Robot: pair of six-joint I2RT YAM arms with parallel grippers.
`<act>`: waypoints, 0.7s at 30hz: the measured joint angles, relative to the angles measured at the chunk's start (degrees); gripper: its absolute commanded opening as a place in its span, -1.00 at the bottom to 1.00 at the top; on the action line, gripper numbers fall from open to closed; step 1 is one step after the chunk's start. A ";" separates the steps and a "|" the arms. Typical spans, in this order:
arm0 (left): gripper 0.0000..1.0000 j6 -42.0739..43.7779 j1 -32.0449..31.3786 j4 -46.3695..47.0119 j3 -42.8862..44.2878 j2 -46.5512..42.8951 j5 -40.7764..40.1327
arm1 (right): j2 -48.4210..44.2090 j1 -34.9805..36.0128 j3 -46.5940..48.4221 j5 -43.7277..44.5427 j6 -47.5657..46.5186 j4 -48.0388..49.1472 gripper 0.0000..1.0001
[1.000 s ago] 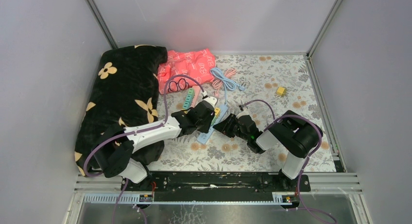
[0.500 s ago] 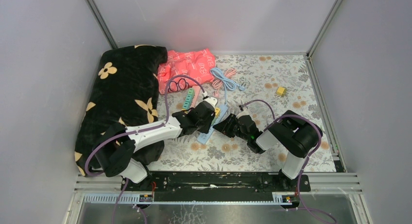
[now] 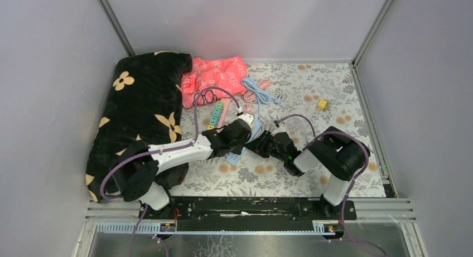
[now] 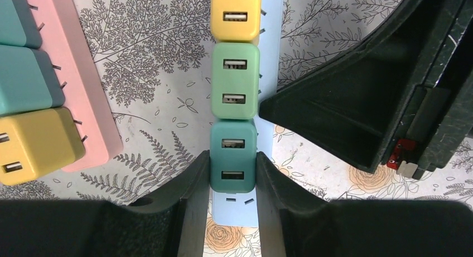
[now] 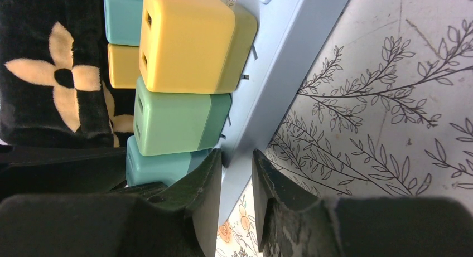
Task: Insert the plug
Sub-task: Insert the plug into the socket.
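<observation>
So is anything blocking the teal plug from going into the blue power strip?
Nothing visible. The left gripper holds the teal plug directly over the blue power strip, beside the green plug; the right gripper pinches the strip's edge.

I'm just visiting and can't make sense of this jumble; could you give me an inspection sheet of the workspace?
Surface: floral cloth, flat.
Job's things: teal plug at blue power strip, in line with green plug and yellow plug.
Clutter: black flowered blanket, red bag, pink power strip, yellow block.
Grippers: left gripper shut on teal plug; right gripper shut on blue power strip's edge.
Cables: coiled cord loose; purple cables on arms.
Surroundings: grey walls.
</observation>
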 measured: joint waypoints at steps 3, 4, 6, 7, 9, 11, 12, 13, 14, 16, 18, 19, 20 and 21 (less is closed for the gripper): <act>-1.00 0.26 -0.57 -0.48 0.68 0.87 -0.90 | 0.00 0.00 0.00 0.00 -0.04 0.00 -0.38; -1.00 0.31 -0.74 -0.66 0.90 1.16 -1.22 | 0.00 0.00 0.00 0.00 -0.07 0.00 -0.38; -1.00 0.35 -1.07 -1.01 1.31 1.66 -1.79 | 0.00 0.00 0.00 0.00 -0.07 0.00 -0.38; -1.00 0.39 -1.22 -1.27 1.60 1.97 -2.12 | 0.00 0.00 0.00 0.00 -0.09 0.00 -0.38; -1.00 0.42 -1.49 -1.57 1.92 2.36 -2.62 | 0.00 0.00 0.02 0.00 -0.09 -0.02 -0.38; -1.00 0.44 -1.60 -1.66 1.99 2.49 -2.89 | 0.02 0.00 0.02 0.00 -0.09 -0.02 -0.38; -1.00 0.44 -1.64 -1.66 1.99 2.54 -2.93 | 0.00 0.00 0.02 0.00 -0.09 0.00 -0.38; -1.00 0.42 -1.70 -1.66 1.99 2.54 -3.06 | 0.00 0.00 0.02 0.00 -0.09 0.00 -0.38; -1.00 0.39 -1.75 -1.66 1.99 2.58 -3.19 | 0.00 0.00 0.02 0.00 -0.11 -0.02 -0.38; -1.00 0.35 -1.75 -1.68 1.99 2.60 -3.21 | 0.00 0.00 0.02 0.00 -0.11 -0.02 -0.38; -1.00 0.31 -1.62 -1.66 1.99 2.64 -3.08 | 0.02 0.00 0.02 0.00 -0.11 -0.02 -0.38; -1.00 0.31 -1.44 -1.64 1.99 2.67 -2.84 | 0.02 0.00 0.02 0.00 -0.11 -0.02 -0.38; -1.00 0.26 -1.25 -1.64 1.99 2.69 -2.47 | 0.02 0.00 0.02 0.00 -0.11 -0.02 -0.38; -1.00 0.22 -1.05 -1.62 1.99 2.69 -2.19 | 0.02 0.00 0.02 0.00 -0.11 -0.02 -0.38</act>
